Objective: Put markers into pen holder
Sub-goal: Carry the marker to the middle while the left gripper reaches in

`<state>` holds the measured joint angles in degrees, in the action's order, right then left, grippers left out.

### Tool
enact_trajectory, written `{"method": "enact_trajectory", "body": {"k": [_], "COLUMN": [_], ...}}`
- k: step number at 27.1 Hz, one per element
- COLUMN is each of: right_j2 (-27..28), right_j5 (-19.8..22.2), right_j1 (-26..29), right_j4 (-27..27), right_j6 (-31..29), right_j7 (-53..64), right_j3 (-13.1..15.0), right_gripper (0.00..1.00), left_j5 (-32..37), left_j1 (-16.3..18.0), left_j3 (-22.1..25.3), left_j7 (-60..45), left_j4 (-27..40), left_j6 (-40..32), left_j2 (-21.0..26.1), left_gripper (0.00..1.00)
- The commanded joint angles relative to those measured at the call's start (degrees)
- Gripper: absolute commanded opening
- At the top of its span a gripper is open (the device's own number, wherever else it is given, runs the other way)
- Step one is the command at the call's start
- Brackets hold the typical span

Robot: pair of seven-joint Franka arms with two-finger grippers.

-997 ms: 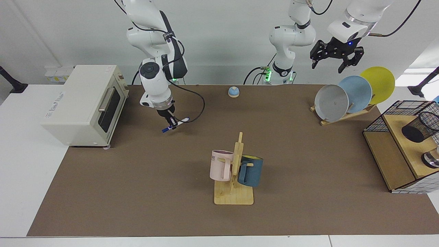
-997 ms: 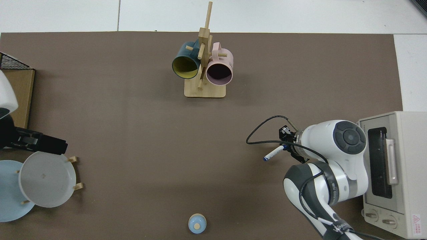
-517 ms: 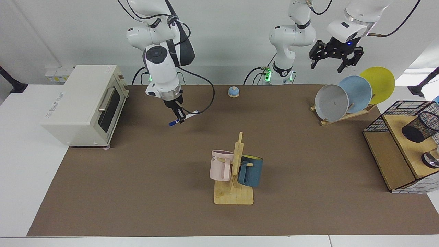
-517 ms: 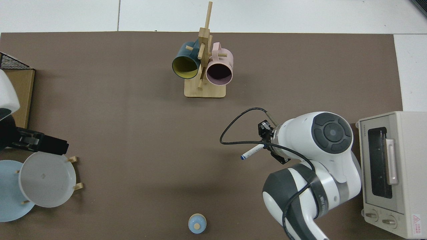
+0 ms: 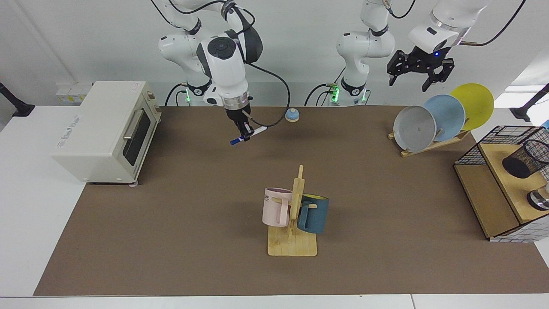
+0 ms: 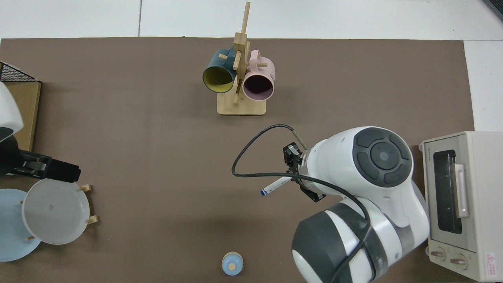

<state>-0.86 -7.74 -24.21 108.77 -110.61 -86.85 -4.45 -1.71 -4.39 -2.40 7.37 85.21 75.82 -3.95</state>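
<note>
The right gripper (image 5: 243,131) pinches the marker (image 5: 247,136) mid-barrel, aloft over the mat's far side (light, stiff, slick plastic; a central hold seems wise). At far right, the left gripper (image 5: 419,74) waits spread open above the plates; the pen holder (image 5: 526,159) stands upright.

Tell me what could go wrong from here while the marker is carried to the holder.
The right gripper pinches the marker crosswise in its jaws, high above the mat; it could slip or pivot. The pen holder stands upright on the wooden shelf at the far side, but insertion may miss. The left gripper, open, hangs above the plates near that route.
</note>
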Motion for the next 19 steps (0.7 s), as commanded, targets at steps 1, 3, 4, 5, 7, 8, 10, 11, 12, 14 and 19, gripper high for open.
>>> {"method": "enact_trajectory", "body": {"k": [1, 3, 4, 5, 7, 8, 10, 11, 12, 14, 19], "right_j2": [0.3, 0.4, 0.5, 0.5, 0.7, 0.7, 0.8, 0.9, 1.1, 1.5, 3.1], "right_j5": [-1.4, -1.5, -1.6, -1.6, -1.4, -1.3, -1.7, -1.8, -1.9, -1.9, -1.8], "right_j1": [-3.2, -3.9, -4.5, -5.1, -5.7, -5.9, -6.6, -6.8, -7.0, -7.0, -7.0], "right_j4": [-4.1, -5.6, -5.8, -5.9, -5.9, -6.0, -6.2, -6.7, -7.3, -8.1, -11.0], "right_j6": [3.0, 3.2, 3.2, 3.2, 3.1, 3.0, 2.6, 2.3, 2.2, 2.2, 2.1], "right_j7": [-4.7, -6.6, -7.7, -8.7, -10.3, -11.1, -12.4, -12.9, -13.5, -14.7, -17.5], "right_j3": [0.1, 0.1, 0.1, 0.1, 0.1, 0.1, 0.2, 0.1, 0.1, 0.1, 0.1], "right_gripper": [0.0, 0.0, 0.0, 0.0, 0.0, 0.0, 0.0, 0.0, 0.0, 0.0, 0.0], "left_j5": [-0.6, -0.6, -0.7, -0.7, -1.0, -1.2, -2.1, -2.9, -3.6, -5.2, -8.3], "left_j1": [-0.7, -0.7, -0.7, -0.7, -0.9, -0.9, -0.9, -0.9, -0.9, -0.9, -1.1], "left_j3": [-0.1, -0.1, -0.1, -0.2, -0.8, -1.1, -1.7, -2.0, -2.3, -3.0, -4.8], "left_j7": [-2.4, -2.5, -3.0, -4.1, -7.7, -10.2, -16.3, -19.8, -23.3, -31.7, -48.2], "left_j4": [1.5, 1.5, 1.5, 1.5, 1.5, 1.5, 1.5, 1.5, 1.5, 1.6, 1.7], "left_j6": [-0.2, -0.1, -0.1, 0.3, 0.7, 0.8, 1.6, 2.0, 2.4, 3.3, 5.0], "left_j2": [-1.4, -1.4, -1.4, -1.4, -1.4, -1.4, -1.3, -1.4, -1.3, -1.3, -1.3], "left_gripper": [1.0, 1.0, 1.0, 1.0, 1.0, 1.0, 1.0, 1.0, 1.0, 1.0, 1.0]}}
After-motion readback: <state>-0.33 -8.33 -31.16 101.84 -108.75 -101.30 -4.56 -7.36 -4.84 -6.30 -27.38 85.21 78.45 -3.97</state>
